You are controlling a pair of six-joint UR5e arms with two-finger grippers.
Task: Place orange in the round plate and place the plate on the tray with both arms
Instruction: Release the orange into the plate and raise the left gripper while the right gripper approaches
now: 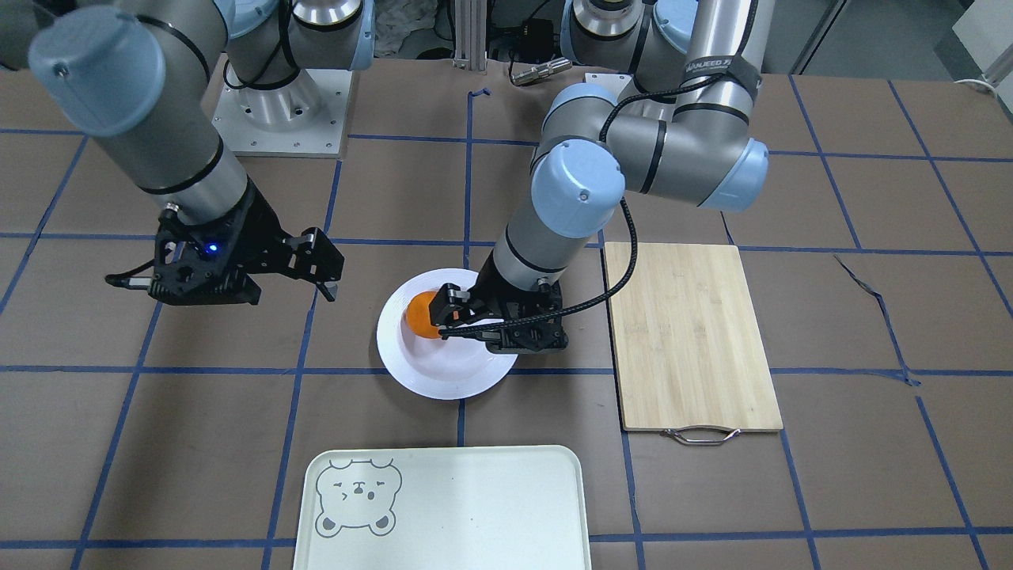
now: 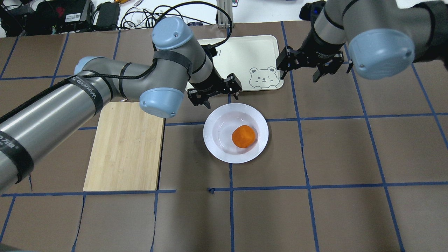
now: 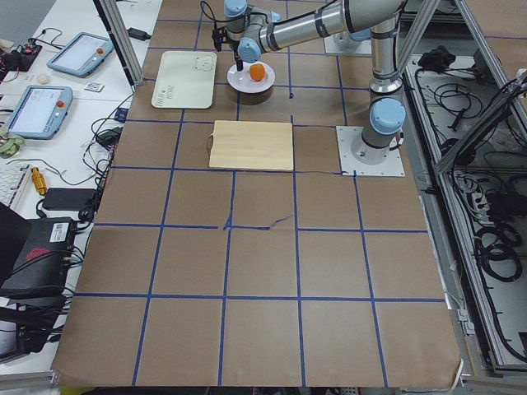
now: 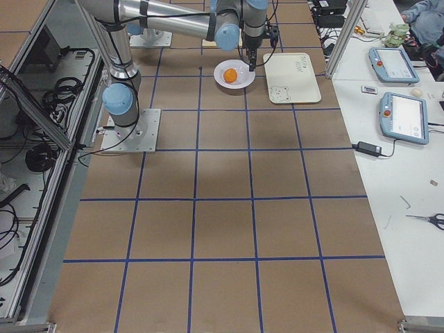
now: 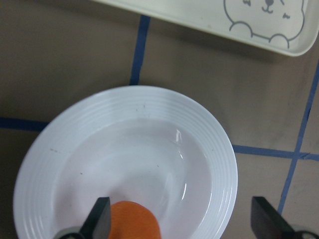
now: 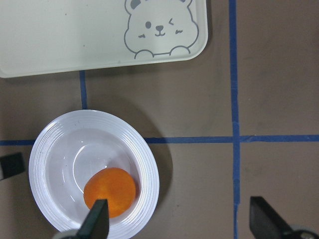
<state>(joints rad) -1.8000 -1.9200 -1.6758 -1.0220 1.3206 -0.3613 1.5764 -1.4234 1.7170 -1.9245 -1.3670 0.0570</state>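
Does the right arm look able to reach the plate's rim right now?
Probably yes: the right tool hangs open near the round plate, nothing between them; the left tool hovers above the plate.

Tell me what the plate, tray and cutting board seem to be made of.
Round plate: likely glazed ceramic or melamine; glossy white with bright highlights.
Tray: probably matte plastic; pale, with moulded rounded corners and a printed bear.
Cutting board: bamboo or wood; visible grain strips, metal handle.
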